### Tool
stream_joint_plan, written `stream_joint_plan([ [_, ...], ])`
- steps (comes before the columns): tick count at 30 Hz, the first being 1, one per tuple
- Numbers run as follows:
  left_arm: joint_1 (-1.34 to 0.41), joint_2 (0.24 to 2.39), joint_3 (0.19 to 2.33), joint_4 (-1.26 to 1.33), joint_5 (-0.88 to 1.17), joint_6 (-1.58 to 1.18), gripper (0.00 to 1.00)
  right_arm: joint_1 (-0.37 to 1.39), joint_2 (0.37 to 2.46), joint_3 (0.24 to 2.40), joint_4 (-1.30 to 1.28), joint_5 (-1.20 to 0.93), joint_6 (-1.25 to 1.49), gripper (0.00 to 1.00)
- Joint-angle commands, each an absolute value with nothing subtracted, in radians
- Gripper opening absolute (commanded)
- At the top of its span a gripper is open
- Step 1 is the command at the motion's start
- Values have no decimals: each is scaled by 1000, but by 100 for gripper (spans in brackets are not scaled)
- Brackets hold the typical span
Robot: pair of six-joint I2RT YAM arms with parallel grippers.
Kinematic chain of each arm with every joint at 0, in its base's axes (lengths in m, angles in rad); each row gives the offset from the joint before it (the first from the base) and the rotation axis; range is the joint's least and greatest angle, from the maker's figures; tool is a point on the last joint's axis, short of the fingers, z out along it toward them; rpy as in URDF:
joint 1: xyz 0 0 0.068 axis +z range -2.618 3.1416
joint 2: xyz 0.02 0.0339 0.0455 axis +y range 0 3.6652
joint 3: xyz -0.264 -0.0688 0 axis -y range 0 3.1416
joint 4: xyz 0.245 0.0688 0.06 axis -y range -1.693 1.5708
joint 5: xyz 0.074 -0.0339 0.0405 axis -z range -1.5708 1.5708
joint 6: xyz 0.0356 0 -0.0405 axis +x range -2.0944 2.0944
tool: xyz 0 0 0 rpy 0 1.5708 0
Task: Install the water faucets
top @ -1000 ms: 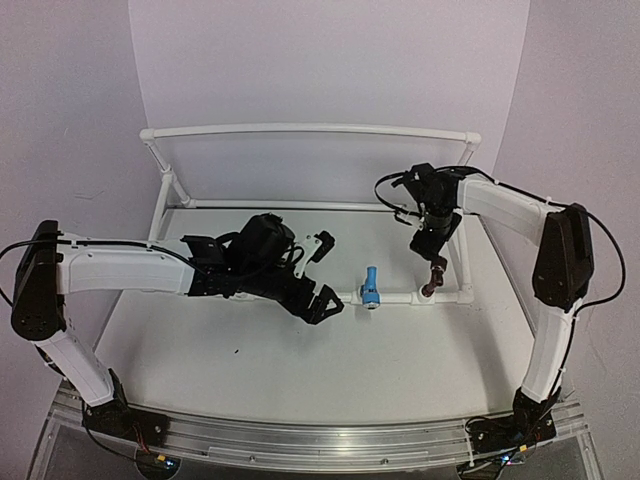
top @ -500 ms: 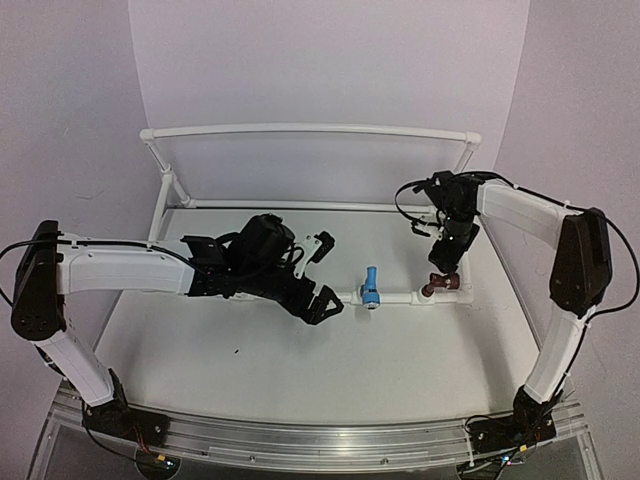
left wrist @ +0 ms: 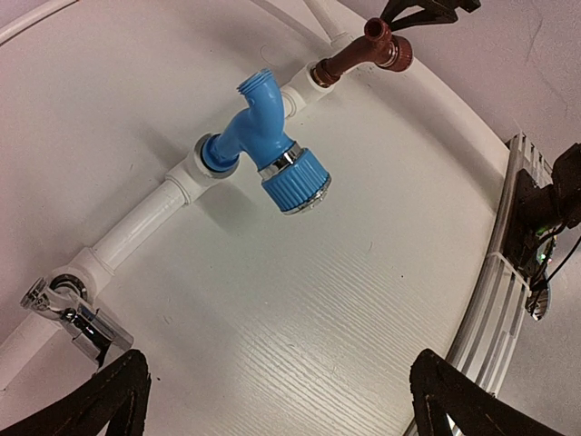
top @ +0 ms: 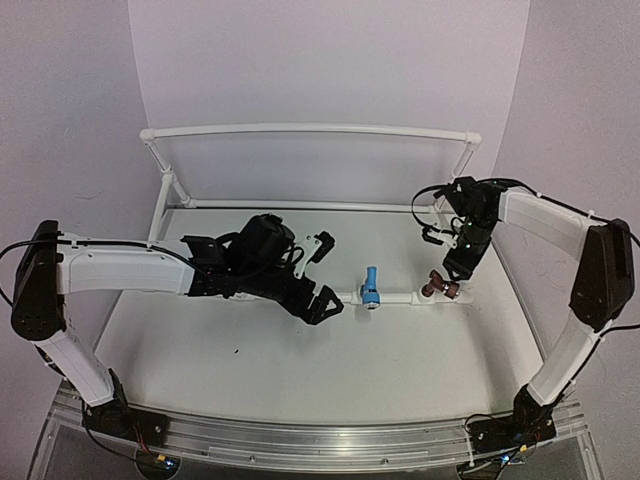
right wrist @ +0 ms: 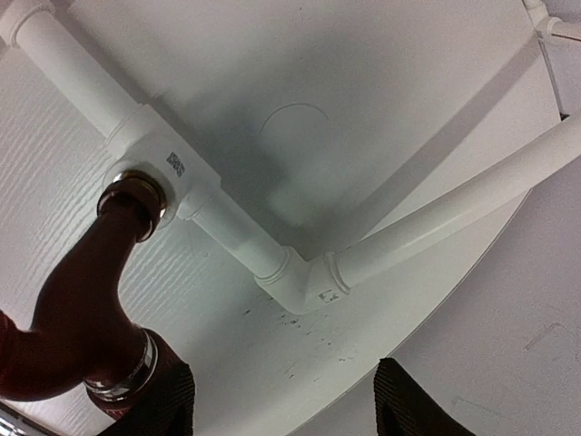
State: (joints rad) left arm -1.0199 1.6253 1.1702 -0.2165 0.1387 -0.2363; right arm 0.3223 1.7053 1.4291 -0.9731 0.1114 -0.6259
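Right now your left hand is spread wide and grips nothing. It hangs low over the counter, just left of the light blue faucet. That faucet is seated in a socket midway along the front rail of the white pipe frame, with its round blue knob facing the near edge. In your left wrist view the grey metal faucet sits in the next fitting along the same rail, close to one fingertip.

Your right hand points down just behind the red-brown faucet, which is plugged into the socket beside the corner elbow. Its fingers stand apart with nothing gripped between them. The faucet's knob lies against the outer side of one finger, and you cannot tell whether they touch.
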Motion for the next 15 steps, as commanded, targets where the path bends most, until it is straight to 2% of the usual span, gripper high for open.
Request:
stream_joint_plan([
  [1,-1016,1603,1201,-191,152,-242,100,281,1646,1406,-947,50,-637,46],
  [4,-1015,1608,1206,-191,152,-242,100,274,1623,1375,-941,25,-665,30],
  [7,-1016,1609,1208,-190,155,-244,100,275,1587,1316,-931,-10,-706,5],
  [8,-1016,1610,1209,-190,156,-243,100,274,1572,1293,-915,-20,-717,2],
  [15,-1015,1609,1210,-193,162,-243,100,274,1497,1153,-824,-46,-785,0],
])
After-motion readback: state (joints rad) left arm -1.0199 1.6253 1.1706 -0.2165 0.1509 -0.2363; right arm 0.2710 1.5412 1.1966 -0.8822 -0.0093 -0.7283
